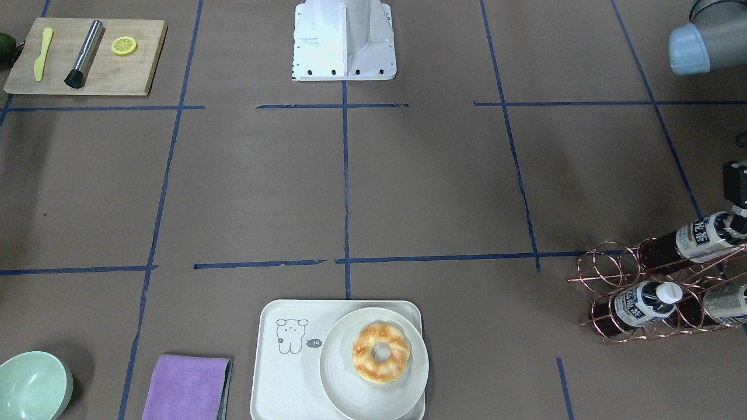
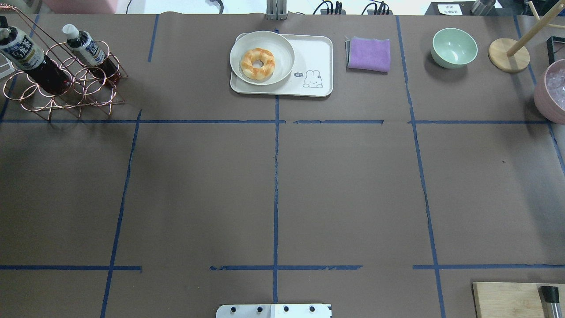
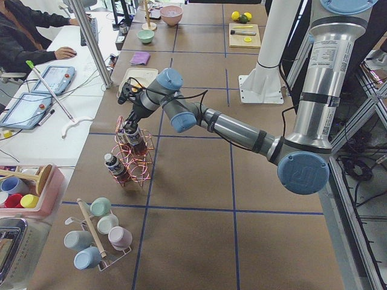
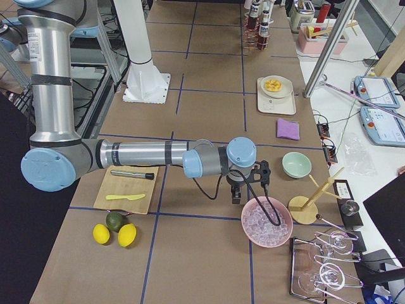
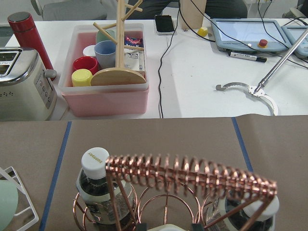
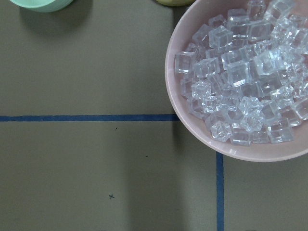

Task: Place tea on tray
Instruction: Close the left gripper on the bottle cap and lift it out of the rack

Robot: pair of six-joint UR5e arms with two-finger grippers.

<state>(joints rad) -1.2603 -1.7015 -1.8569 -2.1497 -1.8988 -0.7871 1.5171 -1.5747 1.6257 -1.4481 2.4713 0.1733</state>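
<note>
The tea is the top bottle, lying tilted in a copper wire rack at the table's left end; it also shows in the overhead view. My left gripper is shut on its white cap, one finger on each side. The cream tray with the line-drawn animal sits at the far middle edge; a round plate with a doughnut covers half of it. My right gripper hangs beside a pink ice bowl; it is open.
Two more bottles lie lower in the rack. A purple cloth and a green bowl lie beside the tray. A cutting board with tools and the ice bowl stand on the right side.
</note>
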